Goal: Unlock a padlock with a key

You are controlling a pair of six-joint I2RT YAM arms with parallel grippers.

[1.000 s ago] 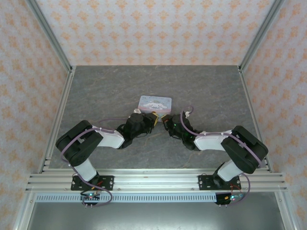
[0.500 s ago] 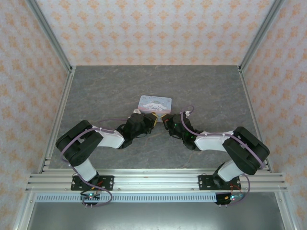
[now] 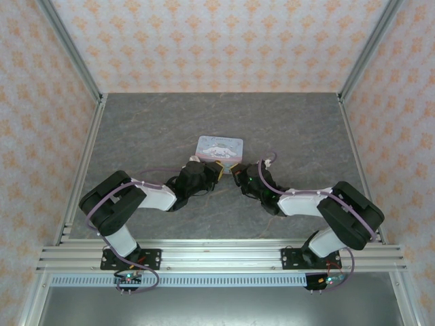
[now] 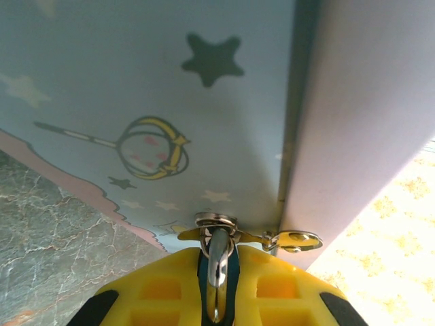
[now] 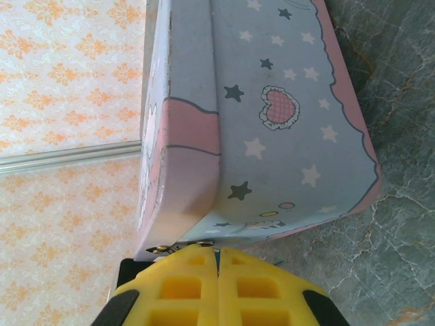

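Yellow left fingers (image 4: pixel 156 299) grip the metal-shackled padlock (image 4: pixel 217 268).

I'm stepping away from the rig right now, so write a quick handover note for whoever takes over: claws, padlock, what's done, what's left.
Left claw: shut on the padlock, right at the tin's near edge.
Right claw: shut, tips beside that same edge; whether a key is pinched in it I cannot tell.
Tin: on the table, lid down.
Done: padlock gripped, both claws at the tin.
Left: get the key in, turn it, free the shackle; the lock looks not yet open.
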